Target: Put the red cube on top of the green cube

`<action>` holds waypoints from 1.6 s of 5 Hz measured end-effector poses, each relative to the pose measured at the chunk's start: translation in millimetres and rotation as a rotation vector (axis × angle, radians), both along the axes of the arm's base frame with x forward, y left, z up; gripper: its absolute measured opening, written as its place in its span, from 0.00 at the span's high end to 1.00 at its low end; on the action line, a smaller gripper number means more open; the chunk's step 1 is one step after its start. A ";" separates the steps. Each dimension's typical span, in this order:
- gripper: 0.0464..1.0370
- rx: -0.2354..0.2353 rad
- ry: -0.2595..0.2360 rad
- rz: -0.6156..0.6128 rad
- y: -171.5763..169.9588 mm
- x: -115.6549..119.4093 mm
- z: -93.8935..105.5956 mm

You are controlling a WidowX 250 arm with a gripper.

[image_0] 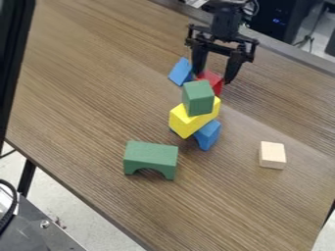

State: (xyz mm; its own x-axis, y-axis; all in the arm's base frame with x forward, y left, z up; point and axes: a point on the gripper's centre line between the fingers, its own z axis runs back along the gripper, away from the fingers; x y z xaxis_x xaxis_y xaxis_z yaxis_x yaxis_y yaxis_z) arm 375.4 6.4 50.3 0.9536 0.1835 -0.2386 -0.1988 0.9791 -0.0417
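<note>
1. A brown wood-grained table (85,88) spans the view.
2. The gripper (214,78) hangs with its claw spread, the red cube (213,79) between its fingertips.
3. The green cube (198,98) tops a yellow block (185,121), above a blue block (208,135).

Black gripper (212,77), fingers parted, at red cube (216,85) | blue block (180,73), beside red cube | stack: green cube (198,99) atop yellow block (182,121) atop blue arch (208,135) | green arch (150,156) and pale wooden block (272,154), apart, on brown table (78,78)
</note>
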 end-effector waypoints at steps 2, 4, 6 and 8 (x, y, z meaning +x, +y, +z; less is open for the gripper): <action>0.56 -0.020 -0.007 0.005 -3.3 -0.3 -2.9; 0.56 -0.081 -0.126 -0.072 -9.9 -24.1 38.5; 0.56 -0.017 -0.422 -0.180 -10.5 -42.9 120.2; 0.56 -0.035 -0.376 -0.291 -22.3 -68.1 121.1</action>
